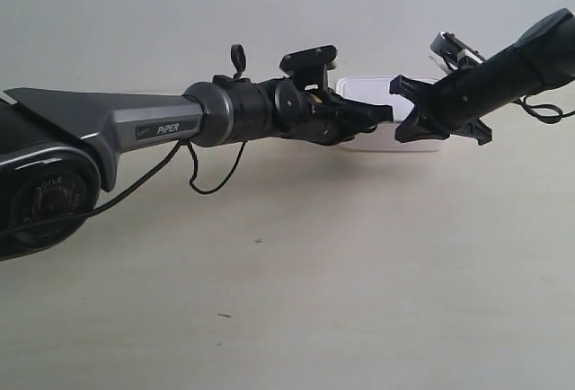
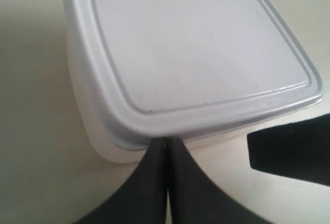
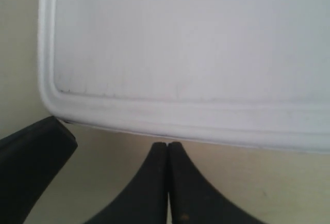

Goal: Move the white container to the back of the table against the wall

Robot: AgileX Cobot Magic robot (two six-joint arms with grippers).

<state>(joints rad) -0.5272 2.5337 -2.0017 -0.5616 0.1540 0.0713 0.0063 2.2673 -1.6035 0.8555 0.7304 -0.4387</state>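
The white container (image 1: 367, 87) lies at the far side of the table (image 1: 314, 273), close to the wall (image 1: 180, 13); whether it touches the wall is hidden. In the left wrist view its rimmed lid (image 2: 196, 53) fills much of the upper part of the frame, and my left gripper (image 2: 166, 141) is shut with its tips against the rim near a corner. My right gripper (image 3: 168, 144) is shut too, its tips just short of the container's long rim (image 3: 196, 121). In the exterior view the left gripper (image 1: 388, 113) and right gripper (image 1: 415, 111) meet in front of the box and cover much of it.
The grey arm marked PiPER (image 1: 162, 125) reaches across from the exterior view's left, with a black cable (image 1: 211, 183) drooping beneath it. The other arm (image 1: 521, 57) comes in from the upper right. A few dark specks (image 1: 258, 241) mark the tabletop.
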